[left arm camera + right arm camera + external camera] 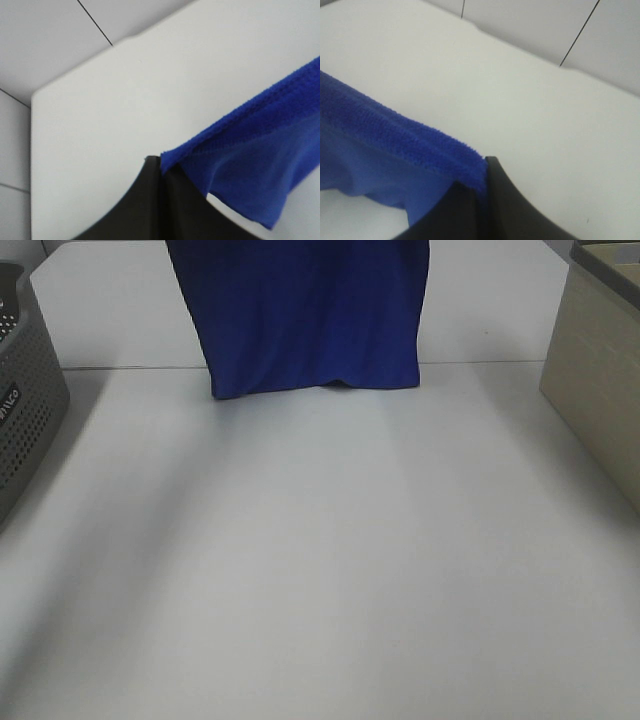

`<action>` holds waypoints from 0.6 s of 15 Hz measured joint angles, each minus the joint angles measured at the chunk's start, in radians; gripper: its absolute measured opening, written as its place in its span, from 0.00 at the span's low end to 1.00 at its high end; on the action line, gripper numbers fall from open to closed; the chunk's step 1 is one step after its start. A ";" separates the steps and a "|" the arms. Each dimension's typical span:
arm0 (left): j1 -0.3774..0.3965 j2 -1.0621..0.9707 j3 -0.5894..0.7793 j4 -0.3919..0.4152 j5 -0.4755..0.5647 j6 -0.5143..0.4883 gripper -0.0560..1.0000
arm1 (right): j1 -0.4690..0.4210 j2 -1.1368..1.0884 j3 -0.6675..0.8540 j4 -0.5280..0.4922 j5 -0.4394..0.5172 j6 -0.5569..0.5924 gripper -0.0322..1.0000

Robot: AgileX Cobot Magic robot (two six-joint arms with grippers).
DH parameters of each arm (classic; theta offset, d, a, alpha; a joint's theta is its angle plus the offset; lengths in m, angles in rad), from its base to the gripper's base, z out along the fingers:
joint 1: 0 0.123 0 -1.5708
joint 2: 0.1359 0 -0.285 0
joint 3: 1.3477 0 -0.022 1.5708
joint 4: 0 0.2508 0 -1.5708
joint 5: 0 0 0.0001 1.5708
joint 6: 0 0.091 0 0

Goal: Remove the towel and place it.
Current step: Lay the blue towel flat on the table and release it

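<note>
Blue towel (pixel 300 320), clenched in left fingers (pixel 145 212), right fingers (pixel 507 210), hangs between basket (pixel 25 410) and box (pixel 600 370).

White table (pixel 320 570), grey perforated basket (pixel 25 410) on its left edge, beige bin (pixel 600 380) on its right.

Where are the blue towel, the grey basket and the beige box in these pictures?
towel (pixel 300 310): high view, middle of the hanging cloth.
grey basket (pixel 30 420): high view, its perforated side wall.
beige box (pixel 600 380): high view, its flat side wall.

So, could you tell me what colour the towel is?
The towel is plain royal blue, best in exterior high view.
</note>
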 joint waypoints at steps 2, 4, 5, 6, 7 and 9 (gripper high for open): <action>0.001 0.000 0.000 -0.056 0.112 0.000 0.05 | 0.000 0.000 0.000 0.012 0.203 0.000 0.03; 0.001 0.000 0.003 -0.110 0.136 -0.021 0.05 | -0.003 0.000 0.000 0.018 0.347 0.000 0.03; 0.001 -0.001 0.018 -0.134 0.138 -0.043 0.05 | -0.007 0.000 0.000 0.014 0.367 0.001 0.03; 0.001 -0.011 0.059 -0.145 0.138 -0.052 0.05 | -0.010 -0.002 0.000 0.013 0.375 0.003 0.03; 0.001 -0.038 0.139 -0.146 0.137 -0.058 0.05 | -0.011 -0.006 0.004 0.015 0.375 0.007 0.03; 0.001 -0.107 0.291 -0.156 0.135 -0.077 0.05 | -0.011 -0.050 0.078 0.045 0.375 0.018 0.03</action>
